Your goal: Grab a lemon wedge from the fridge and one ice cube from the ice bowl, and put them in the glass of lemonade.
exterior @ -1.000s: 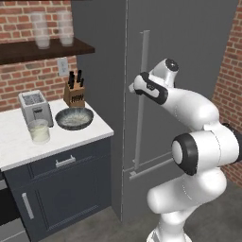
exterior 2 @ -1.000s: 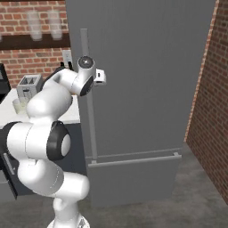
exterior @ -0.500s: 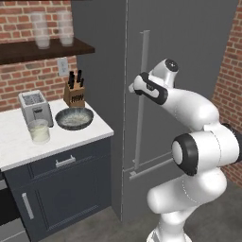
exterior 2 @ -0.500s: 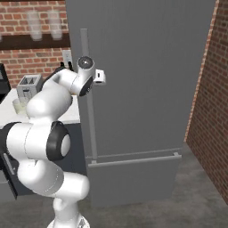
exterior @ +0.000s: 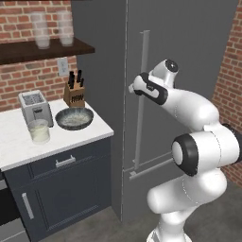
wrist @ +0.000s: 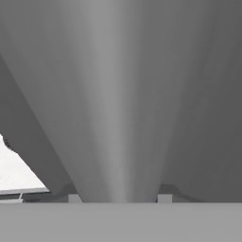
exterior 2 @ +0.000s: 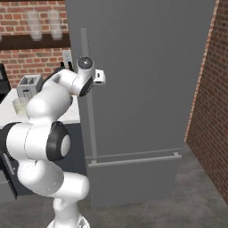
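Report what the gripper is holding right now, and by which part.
The gripper is at the fridge's vertical bar handle, upper part, its jaws around the bar. Whether they have clamped cannot be told; the door is shut.

The tall fridge (exterior: pixel 189 42) is dark grey with a lighter grey bar handle (exterior: pixel 142 94). The robot arm (exterior: pixel 198 142) is white with black rings. The wall (exterior: pixel 28 80) is red-brown brick. The counter top (exterior: pixel 19 146) is white over dark blue-grey cupboards (exterior: pixel 61 194). The round bowl (exterior: pixel 74 118) is dark grey with whitish bits inside. The toaster (exterior: pixel 34 106) is silver. The short glass (exterior: pixel 38 131) holds pale yellow-green drink.
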